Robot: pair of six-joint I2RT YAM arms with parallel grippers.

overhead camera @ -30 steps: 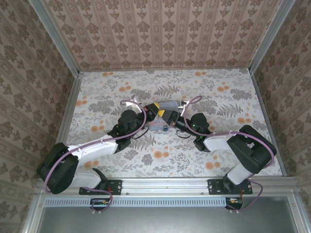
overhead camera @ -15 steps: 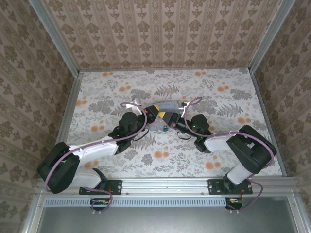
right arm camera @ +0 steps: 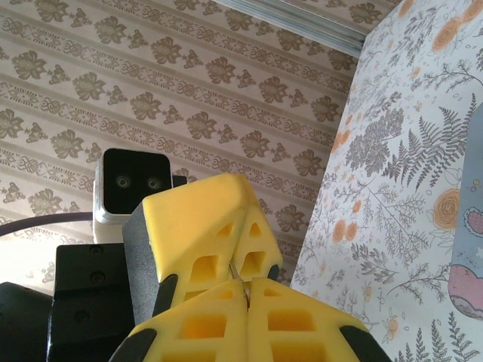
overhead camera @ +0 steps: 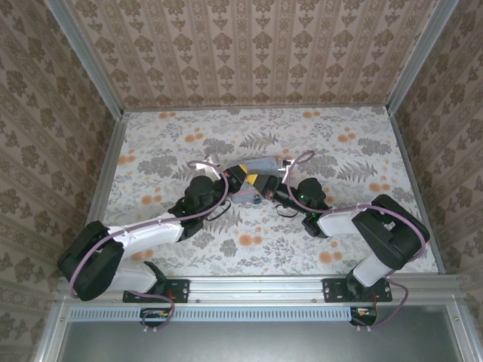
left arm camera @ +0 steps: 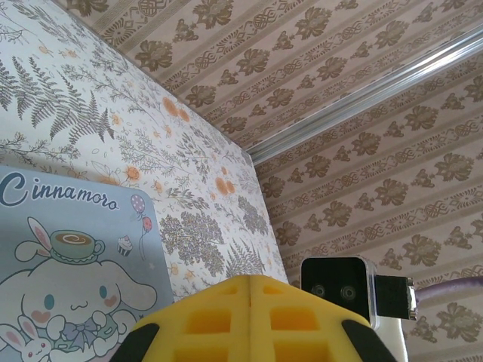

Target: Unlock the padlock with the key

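Note:
In the top view my left gripper [overhead camera: 247, 179] and right gripper [overhead camera: 260, 182] meet tip to tip above the pastel-blue box [overhead camera: 264, 163]. Both sets of yellow jaws are pressed together. In the right wrist view a thin metal sliver, the key [right arm camera: 238, 275], runs from the seam of my left gripper [right arm camera: 240, 249] into the seam of my right gripper [right arm camera: 247, 290]. Both seem to pinch it. The left wrist view has my left gripper [left arm camera: 250, 280] shut, with the key hidden inside the seam. The padlock is visible just below the grippers in the top view.
The cartoon-printed lid of the box [left arm camera: 68, 249] lies below my left fingers. The right arm's wrist camera [left arm camera: 338, 290] faces them closely. The flowered table [overhead camera: 339, 143] ends at patterned walls with metal corner rails [overhead camera: 98, 83].
My right jaws have closed the last bit onto the key. The left arm has edged slightly forward. The box has not moved.

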